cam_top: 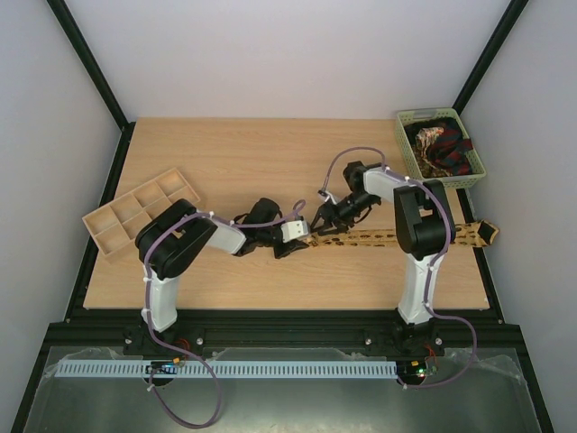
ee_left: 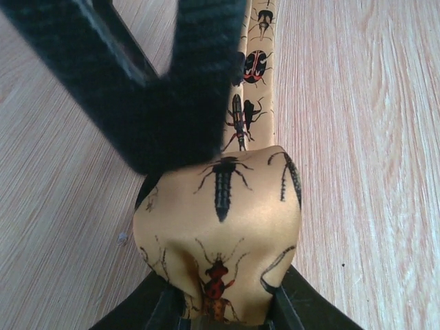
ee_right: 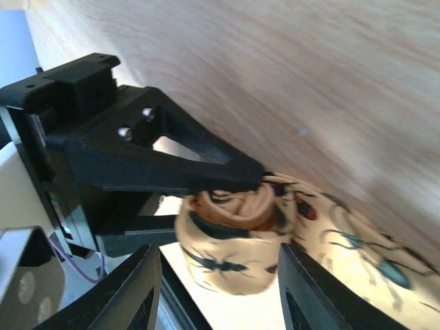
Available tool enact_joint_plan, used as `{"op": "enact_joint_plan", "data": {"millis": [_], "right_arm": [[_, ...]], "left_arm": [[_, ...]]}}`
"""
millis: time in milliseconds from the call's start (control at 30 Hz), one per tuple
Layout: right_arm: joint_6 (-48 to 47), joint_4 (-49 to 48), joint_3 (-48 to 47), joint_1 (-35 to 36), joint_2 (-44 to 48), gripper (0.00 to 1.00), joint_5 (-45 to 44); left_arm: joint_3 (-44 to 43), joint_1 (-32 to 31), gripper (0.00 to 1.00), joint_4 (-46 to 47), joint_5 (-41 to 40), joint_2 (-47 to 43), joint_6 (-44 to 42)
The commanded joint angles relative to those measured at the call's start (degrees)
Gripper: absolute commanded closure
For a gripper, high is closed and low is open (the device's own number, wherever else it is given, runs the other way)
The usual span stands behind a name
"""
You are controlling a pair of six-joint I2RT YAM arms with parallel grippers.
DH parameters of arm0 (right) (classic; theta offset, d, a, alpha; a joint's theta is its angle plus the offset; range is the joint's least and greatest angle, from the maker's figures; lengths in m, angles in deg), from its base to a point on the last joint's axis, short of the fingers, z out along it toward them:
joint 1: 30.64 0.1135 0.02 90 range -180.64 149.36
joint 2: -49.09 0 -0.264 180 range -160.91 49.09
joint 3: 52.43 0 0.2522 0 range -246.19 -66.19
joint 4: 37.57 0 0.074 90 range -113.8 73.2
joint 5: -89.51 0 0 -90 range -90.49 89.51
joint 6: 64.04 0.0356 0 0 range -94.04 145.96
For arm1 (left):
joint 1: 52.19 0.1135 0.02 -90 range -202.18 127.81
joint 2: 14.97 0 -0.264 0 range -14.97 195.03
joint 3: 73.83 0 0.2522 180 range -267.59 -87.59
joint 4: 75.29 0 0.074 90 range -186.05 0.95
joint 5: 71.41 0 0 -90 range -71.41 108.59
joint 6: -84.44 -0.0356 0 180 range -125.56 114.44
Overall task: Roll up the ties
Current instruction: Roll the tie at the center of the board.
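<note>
Tie (cam_top: 370, 238) looks soft, light, slippery: left pincer (ee_left: 223, 306) clamps its rolled end (ee_left: 220, 220), right pincer (ee_right: 218, 275) open; best gripped across the roll.

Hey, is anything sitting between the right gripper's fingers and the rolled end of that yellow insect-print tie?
Nothing visible does. The rolled end of the yellow insect-print fabric tie sits directly between the right gripper's open fingers. The left gripper clamps that roll from the opposite side.

Both arms bend inward, the left claw (cam_top: 308, 237) pinched narrow, facing the right claw (cam_top: 324, 220) with fingers spread.
</note>
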Motion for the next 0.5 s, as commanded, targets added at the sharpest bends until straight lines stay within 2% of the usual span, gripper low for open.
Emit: {"op": "enact_joint_plan", "data": {"millis": [0,100,167,233,333,400,467], "right_arm": [[2.4,3.2,-0.4,2.5,1.5,0.53,2.4],[2.9,2.4,-0.4,3.3,0.1,0.56,0.3],[2.7,2.5,-0.7,3.3,-0.8,0.62,-2.0],[2.2,2.6,-0.7,3.3,-1.3,0.73,-4.7],[1.4,1.6,-0.4,3.0,-1.2,0.96,-8.0],[0.5,0.3,0.1,2.4,-1.2,0.99,-9.5],[-0.9,-1.3,1.4,1.3,-1.4,0.99,-10.1]], "left_arm": [[0.0,-0.5,0.79,-8.6,-3.8,1.0,-1.1],[-0.2,-0.6,0.79,-8.8,-3.6,1.1,-1.0],[-0.3,-0.6,0.79,-9.0,-3.7,1.3,-1.1],[-0.4,-0.6,0.79,-9.1,-3.7,1.3,-1.0],[-0.5,-0.5,0.76,-9.1,-3.4,1.0,-0.9],[-0.3,-0.1,0.66,-8.4,-2.0,0.6,-0.3],[0.3,0.6,0.50,-6.6,1.2,-0.4,0.5]]}}
